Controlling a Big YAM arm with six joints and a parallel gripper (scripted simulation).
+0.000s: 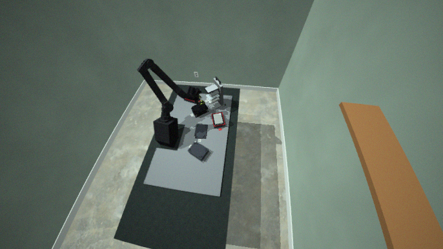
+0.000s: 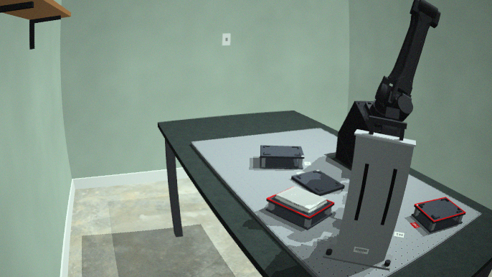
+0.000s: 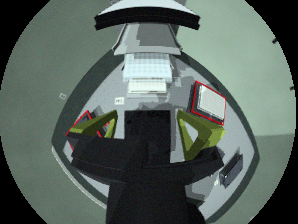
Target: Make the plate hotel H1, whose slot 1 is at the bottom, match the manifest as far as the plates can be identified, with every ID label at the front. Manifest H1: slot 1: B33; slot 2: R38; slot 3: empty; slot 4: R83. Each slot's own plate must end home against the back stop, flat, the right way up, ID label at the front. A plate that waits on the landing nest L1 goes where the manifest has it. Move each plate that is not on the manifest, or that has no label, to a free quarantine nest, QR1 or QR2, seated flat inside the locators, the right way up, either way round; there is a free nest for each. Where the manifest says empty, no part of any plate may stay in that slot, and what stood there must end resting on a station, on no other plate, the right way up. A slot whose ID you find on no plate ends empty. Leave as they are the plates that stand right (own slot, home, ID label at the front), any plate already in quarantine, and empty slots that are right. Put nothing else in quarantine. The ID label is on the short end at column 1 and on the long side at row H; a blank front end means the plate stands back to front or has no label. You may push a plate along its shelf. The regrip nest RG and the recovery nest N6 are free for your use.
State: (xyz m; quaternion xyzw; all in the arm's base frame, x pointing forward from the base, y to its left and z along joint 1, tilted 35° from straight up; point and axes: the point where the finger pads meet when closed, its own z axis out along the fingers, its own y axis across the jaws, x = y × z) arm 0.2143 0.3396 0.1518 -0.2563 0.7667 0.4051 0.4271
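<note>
The plate hotel (image 1: 214,94) stands at the far end of the grey mat. In the exterior view I see only its slotted back (image 2: 376,194). In the wrist view its shelves (image 3: 147,43) face me, with white plates (image 3: 147,75) on them. I cannot read any labels. My gripper (image 3: 147,113) is open, its green fingers spread just in front of the hotel, with nothing between them; it also shows in the top view (image 1: 200,104). A white plate (image 2: 300,201) lies flat on a red-edged quarantine nest (image 2: 299,212) to the right of the hotel's front. The other red-edged nest (image 2: 438,212) is bare.
A low dark nest (image 2: 317,181) and a raised dark nest (image 2: 281,156) sit on the mat nearer the arm's base (image 1: 165,129). The table edge runs close beside the occupied quarantine nest. A wooden shelf (image 2: 32,8) hangs on the wall, far from the arm.
</note>
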